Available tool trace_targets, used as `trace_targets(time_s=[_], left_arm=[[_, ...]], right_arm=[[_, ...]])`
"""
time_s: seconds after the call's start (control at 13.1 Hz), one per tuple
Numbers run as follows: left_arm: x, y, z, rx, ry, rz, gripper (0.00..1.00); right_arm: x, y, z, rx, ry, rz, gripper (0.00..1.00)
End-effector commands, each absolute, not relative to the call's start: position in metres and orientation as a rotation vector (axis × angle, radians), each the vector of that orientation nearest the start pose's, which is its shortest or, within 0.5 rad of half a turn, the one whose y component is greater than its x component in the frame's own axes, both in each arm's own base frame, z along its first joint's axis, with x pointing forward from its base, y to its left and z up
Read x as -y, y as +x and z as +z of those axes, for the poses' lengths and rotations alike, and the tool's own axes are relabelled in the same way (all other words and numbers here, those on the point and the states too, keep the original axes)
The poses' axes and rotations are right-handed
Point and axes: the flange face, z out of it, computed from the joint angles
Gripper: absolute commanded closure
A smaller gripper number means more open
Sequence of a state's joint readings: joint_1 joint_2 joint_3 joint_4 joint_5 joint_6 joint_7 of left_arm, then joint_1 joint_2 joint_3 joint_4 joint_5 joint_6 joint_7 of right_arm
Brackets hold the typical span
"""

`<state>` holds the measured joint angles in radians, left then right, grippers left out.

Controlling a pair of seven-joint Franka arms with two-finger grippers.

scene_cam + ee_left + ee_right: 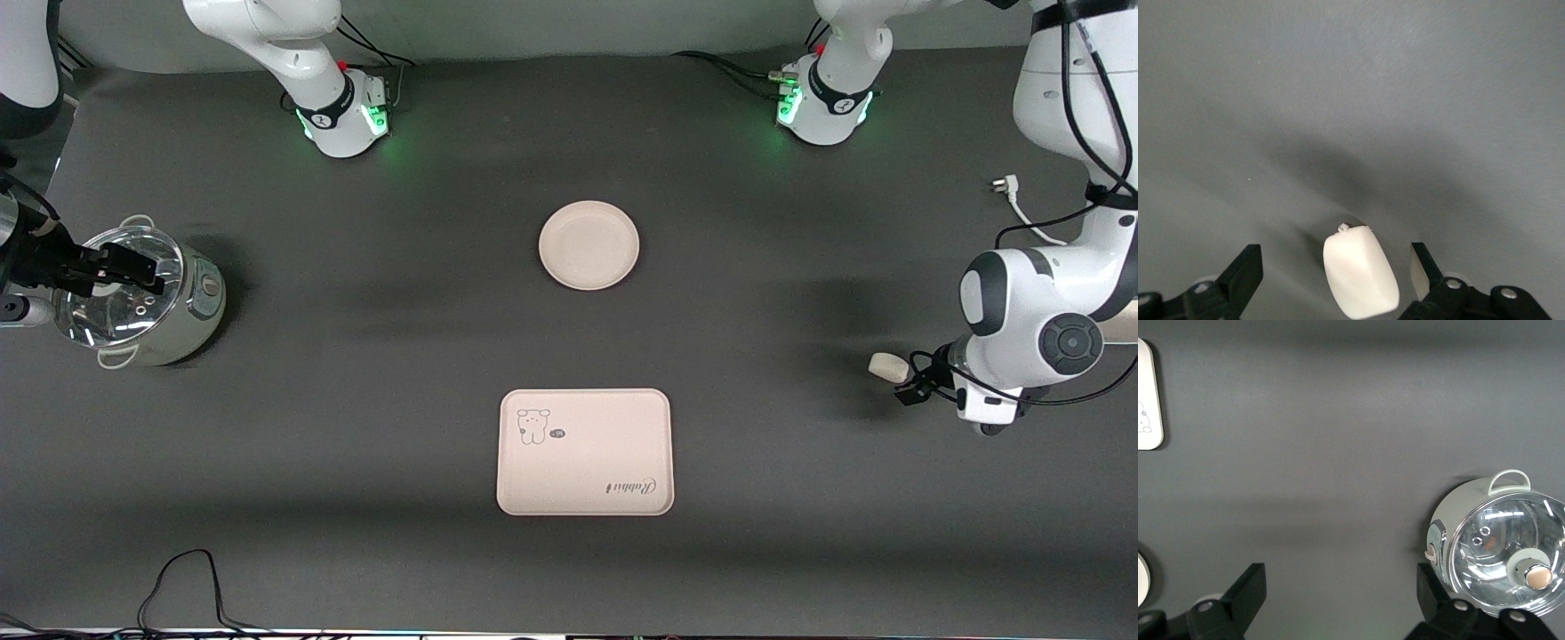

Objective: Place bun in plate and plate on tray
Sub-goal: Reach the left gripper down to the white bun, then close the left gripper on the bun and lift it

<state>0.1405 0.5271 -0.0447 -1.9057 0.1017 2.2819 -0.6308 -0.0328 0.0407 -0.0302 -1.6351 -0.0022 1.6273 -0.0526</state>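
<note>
Jaws of both grippers are seen spread apart, with nothing clamped. The left gripper is held low at the left arm's end of the tabletop, and the bun is seen lying on the tabletop between its 2 fingers, touched by neither. In the front view the bun sits just beside the left gripper, at about 3 o'clock from the tray and well apart from it. The plate rests bare at 12 o'clock from the tray, farther from the front camera, with open tabletop between the 2. The right gripper is held over a lidded pot at the right arm's end, at about 9 o'clock from the plate. In the right wrist view the pot shows its glass lid and knob, with a tray corner at the edge.
</note>
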Motion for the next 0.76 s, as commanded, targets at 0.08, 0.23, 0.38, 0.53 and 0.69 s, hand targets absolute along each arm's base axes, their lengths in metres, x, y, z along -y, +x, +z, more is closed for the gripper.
trace_targets(time_s=[0.08, 0.23, 0.38, 0.53, 0.69], left_arm=[[-0.058, 0.601, 0.195, 1.041, -2.882, 0.191, 0.03], [-0.055, 0.600, 0.189, 1.045, -2.883, 0.213, 0.20], [-0.053, 0.599, 0.188, 1.040, -2.883, 0.225, 0.57], [-0.049, 0.599, 0.188, 1.026, -2.886, 0.233, 0.80], [-0.045, 0.599, 0.195, 0.984, -2.902, 0.234, 0.80]], right_arm=[[0.033, 0.562, 0.581, -0.037, -3.154, 0.081, 0.00], [0.033, 0.562, 0.581, -0.037, -3.154, 0.081, 0.00], [0.033, 0.562, 0.581, -0.039, -3.154, 0.081, 0.00], [0.033, 0.562, 0.578, -0.039, -3.154, 0.093, 0.00], [0.033, 0.562, 0.577, -0.037, -3.154, 0.093, 0.00]])
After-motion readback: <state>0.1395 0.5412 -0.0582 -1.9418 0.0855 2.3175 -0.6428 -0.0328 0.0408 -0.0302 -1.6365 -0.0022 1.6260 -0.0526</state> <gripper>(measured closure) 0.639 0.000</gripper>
